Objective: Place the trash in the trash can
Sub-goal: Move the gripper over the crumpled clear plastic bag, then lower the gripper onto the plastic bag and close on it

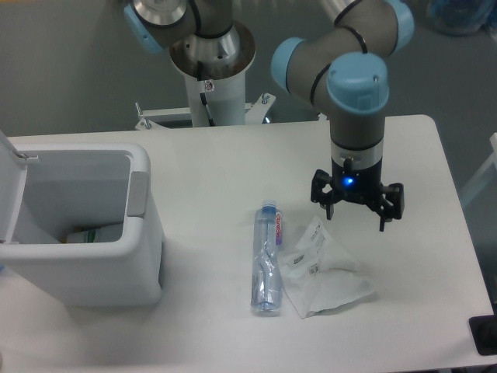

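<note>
The bottle (pixel 266 259) lies flat on the white counter (pixel 217 163) just below the middle of the frame, its blue cap pointing toward the top and its pink-red label on the upper half. Touching its right side lies the crumpled plastic bag (pixel 324 272), translucent white with small printed labels near its upper left edge. Both are well apart from the trash can (pixel 78 225), which stands at the left edge of the frame with its lid (pixel 11 186) swung up and open on the far left; something pale with a green patch lies at the bottom of it.

The claw (pixel 356 217) hangs right of centre, above the upper right part of the bag, pointing down with a blue light glowing on its body. Its two fingers are spread wide and grip nothing. The fingertips do not touch the counter. The arm (pixel 353 93) rises behind it toward the top of the frame, beside the robot's white pedestal (pixel 211 78).
</note>
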Controlling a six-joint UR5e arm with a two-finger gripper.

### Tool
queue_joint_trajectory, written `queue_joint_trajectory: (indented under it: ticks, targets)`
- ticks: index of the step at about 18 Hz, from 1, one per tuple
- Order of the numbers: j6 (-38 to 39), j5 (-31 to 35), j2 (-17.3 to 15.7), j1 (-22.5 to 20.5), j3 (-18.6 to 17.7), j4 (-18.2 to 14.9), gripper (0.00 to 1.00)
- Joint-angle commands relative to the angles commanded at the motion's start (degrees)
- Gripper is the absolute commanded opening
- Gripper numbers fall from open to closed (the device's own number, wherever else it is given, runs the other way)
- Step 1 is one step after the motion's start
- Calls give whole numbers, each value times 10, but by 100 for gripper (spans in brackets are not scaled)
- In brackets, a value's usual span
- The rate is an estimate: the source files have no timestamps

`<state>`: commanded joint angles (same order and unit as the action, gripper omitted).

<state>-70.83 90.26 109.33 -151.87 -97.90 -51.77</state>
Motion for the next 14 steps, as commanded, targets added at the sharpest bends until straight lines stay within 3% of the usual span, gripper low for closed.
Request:
queue_joint_trajectory:
  ticks: [3, 14]
  targets:
    - [-34, 0, 11, -4, -18, 1, 100]
    - [-25, -4, 56, 9, -43, 34, 100]
